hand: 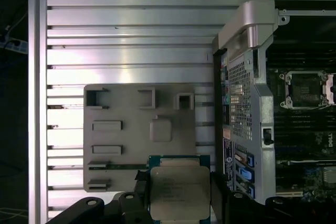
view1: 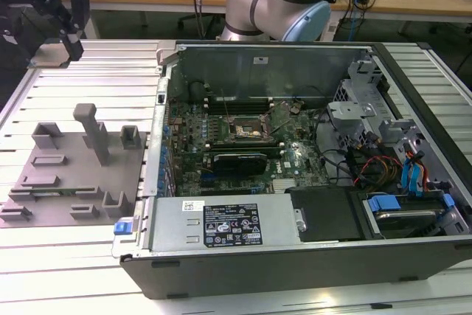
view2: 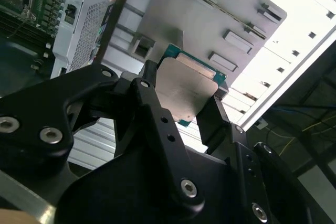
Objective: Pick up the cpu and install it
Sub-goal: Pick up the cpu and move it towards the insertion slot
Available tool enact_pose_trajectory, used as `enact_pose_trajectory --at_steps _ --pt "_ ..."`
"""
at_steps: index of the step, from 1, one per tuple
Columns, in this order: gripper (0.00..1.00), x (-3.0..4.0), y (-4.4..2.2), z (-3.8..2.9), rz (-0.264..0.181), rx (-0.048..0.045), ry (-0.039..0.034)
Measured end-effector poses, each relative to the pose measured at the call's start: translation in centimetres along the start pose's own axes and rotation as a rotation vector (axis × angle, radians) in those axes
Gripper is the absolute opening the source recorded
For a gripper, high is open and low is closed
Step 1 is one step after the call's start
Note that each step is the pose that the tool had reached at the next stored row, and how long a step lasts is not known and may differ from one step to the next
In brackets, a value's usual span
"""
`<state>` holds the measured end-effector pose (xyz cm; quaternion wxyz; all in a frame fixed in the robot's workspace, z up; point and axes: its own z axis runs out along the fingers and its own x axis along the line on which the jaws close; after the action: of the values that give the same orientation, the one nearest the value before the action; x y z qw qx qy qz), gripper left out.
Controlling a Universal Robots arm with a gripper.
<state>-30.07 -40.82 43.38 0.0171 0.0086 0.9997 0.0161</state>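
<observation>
Jaws of the gripper (view2: 182, 98) pinch the chip (view2: 188, 85) by opposite edges, above the grey tray (hand: 131, 111) on the desk (hand: 131, 35). In the exterior view the motherboard socket (view1: 247, 132) lies at about four o'clock from the gripper, inside the open case (view1: 295, 260).

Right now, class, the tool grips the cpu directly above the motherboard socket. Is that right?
Not quite. The tool does grip the cpu, but outside the case, by the grey tray, not above the socket. The first wrist view shows this.
</observation>
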Motion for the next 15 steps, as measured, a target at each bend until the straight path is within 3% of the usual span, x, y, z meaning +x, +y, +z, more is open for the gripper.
enact_pose_trajectory --at_steps 15 --pt "0.55 -2.5 0.04 0.09 0.0 -0.0001 -0.0001"
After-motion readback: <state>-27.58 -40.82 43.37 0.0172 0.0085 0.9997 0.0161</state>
